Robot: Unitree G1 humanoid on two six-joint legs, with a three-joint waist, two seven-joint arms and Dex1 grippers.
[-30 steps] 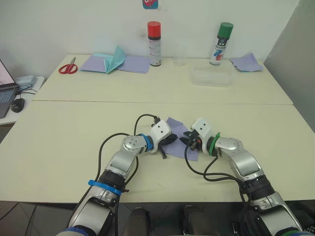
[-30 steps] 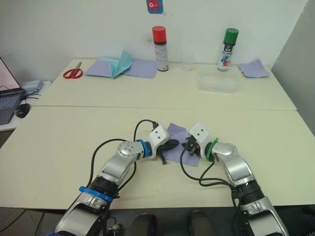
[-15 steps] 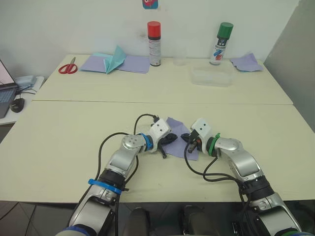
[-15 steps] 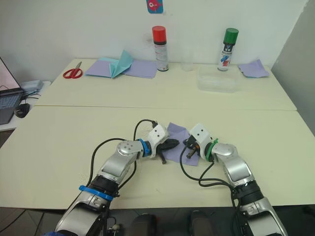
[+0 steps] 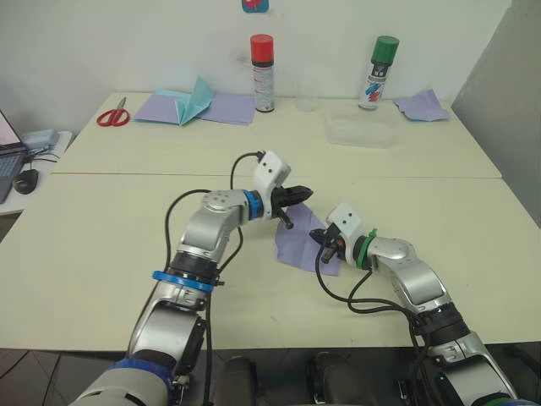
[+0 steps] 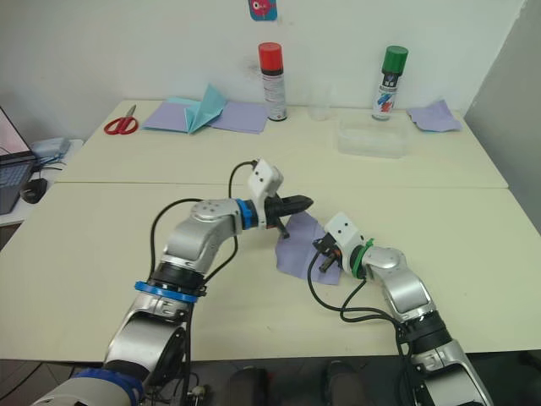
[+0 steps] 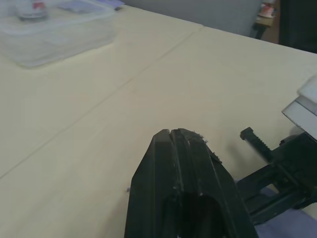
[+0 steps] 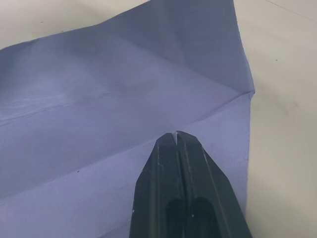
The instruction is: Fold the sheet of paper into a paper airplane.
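The sheet of paper (image 5: 301,241) is lavender and lies on the cream table (image 5: 118,245) in front of me. In the right wrist view the sheet of paper (image 8: 124,94) shows crease lines, and its far part tilts upward. My right gripper (image 5: 322,246) is shut, its tips (image 8: 176,135) resting on the sheet near its right edge. My left gripper (image 5: 297,194) is shut and held above the table just beyond the sheet's far corner. Nothing shows between its fingertips (image 7: 173,133). A teal paper airplane is in view.
At the back stand a red-capped spray can (image 5: 263,74), a green-capped can (image 5: 378,74) and a clear plastic container (image 5: 362,131). Red scissors (image 5: 110,114), a teal paper airplane (image 5: 196,100) on lavender sheets (image 5: 228,108) and a lavender scrap (image 5: 421,105) lie there too.
My left gripper has risen from the sheet's left edge and swung away to a spot above its far corner. The right gripper stays on the sheet.
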